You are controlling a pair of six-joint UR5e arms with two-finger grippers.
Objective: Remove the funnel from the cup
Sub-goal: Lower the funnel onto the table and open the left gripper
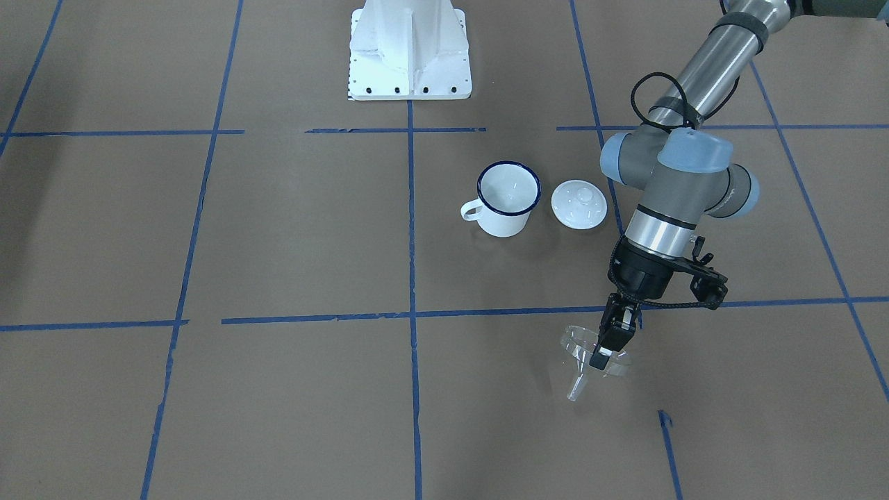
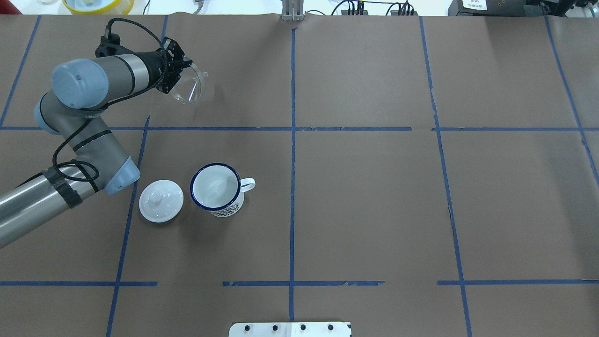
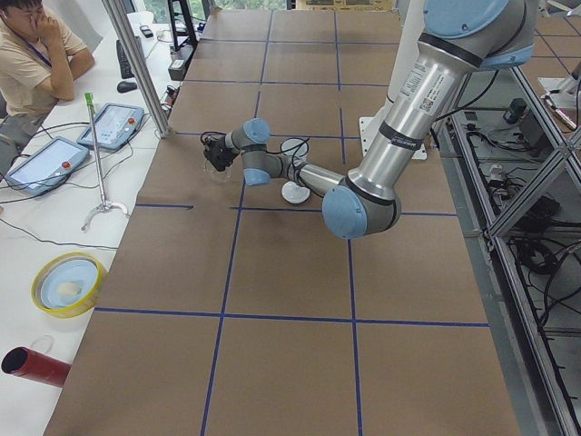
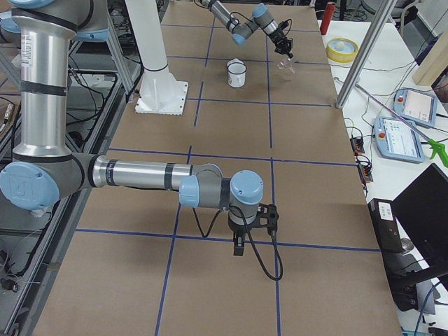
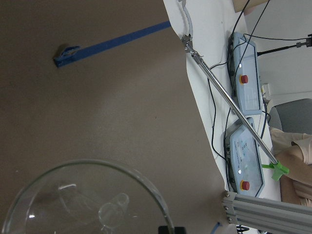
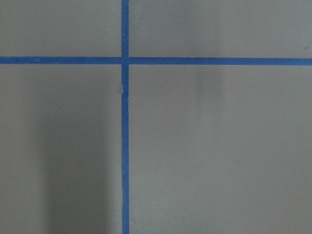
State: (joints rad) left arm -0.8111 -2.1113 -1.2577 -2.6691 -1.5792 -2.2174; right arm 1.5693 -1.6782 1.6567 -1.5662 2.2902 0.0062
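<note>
The clear funnel (image 1: pixel 582 362) is out of the cup and hangs tilted in my left gripper (image 1: pixel 603 355), which is shut on its rim, spout pointing down close to the brown table. It also shows in the overhead view (image 2: pixel 191 88) and, from above, in the left wrist view (image 5: pixel 92 200). The white cup with a blue rim (image 1: pixel 509 198) stands upright and empty near the table's middle (image 2: pixel 216 188), well apart from the funnel. My right gripper (image 4: pixel 238 248) shows only in the exterior right view, low over the table; I cannot tell whether it is open or shut.
A white domed lid with a knob (image 1: pixel 578 203) (image 2: pixel 160 200) lies beside the cup. The white robot base plate (image 1: pixel 410 48) stands behind them. The table's far edge, with pendants and an operator (image 3: pixel 36 54) beyond it, is close to the funnel.
</note>
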